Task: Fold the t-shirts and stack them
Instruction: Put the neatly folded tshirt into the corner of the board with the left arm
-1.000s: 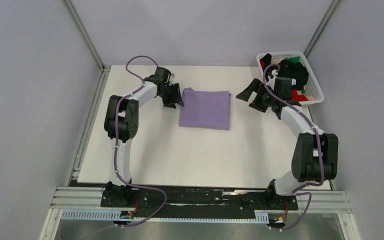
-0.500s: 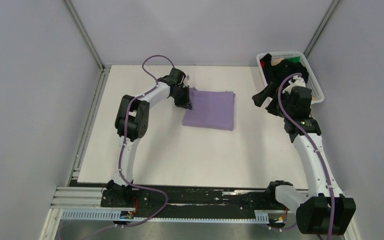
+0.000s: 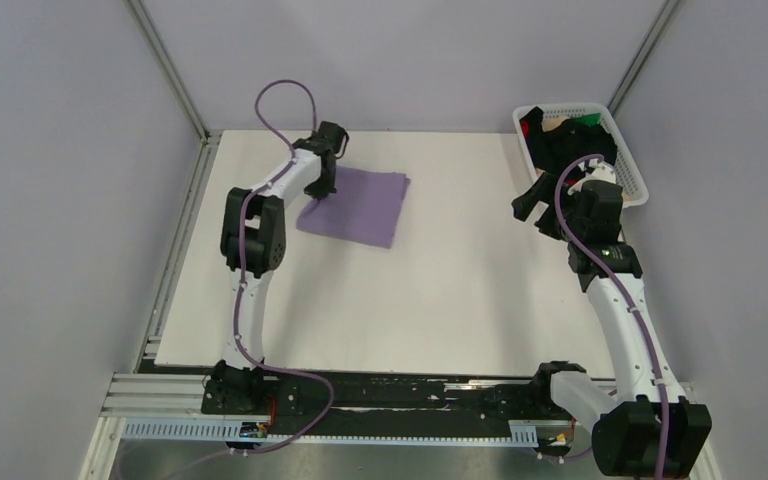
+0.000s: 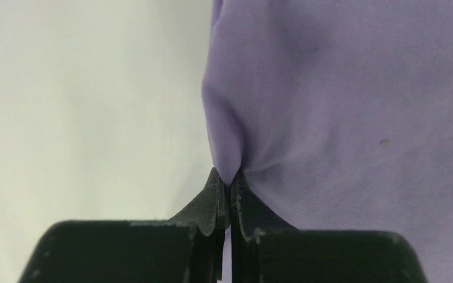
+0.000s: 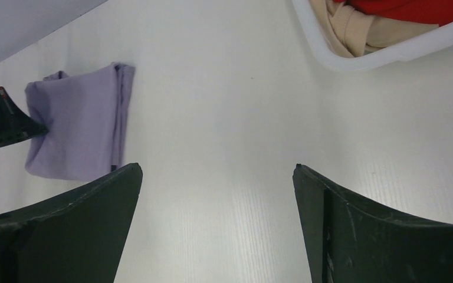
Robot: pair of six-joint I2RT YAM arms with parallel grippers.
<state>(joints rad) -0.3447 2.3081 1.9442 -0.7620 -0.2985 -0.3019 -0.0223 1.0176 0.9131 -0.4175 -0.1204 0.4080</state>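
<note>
Clearly the left gripper (image 4: pixel 229 178) is pinched shut on an edge of the folded lavender t-shirt (image 4: pixel 342 106), which spreads ahead and to its right on the table (image 3: pixel 460 290). Far across, the right gripper (image 5: pixel 217 171) hangs wide, empty, near the basket (image 3: pixel 560 106) (black, red, beige shirts (image 3: pixel 572 148) heaped inside). One shirt folded, I judge; those others remain, nothing stacked.
</note>
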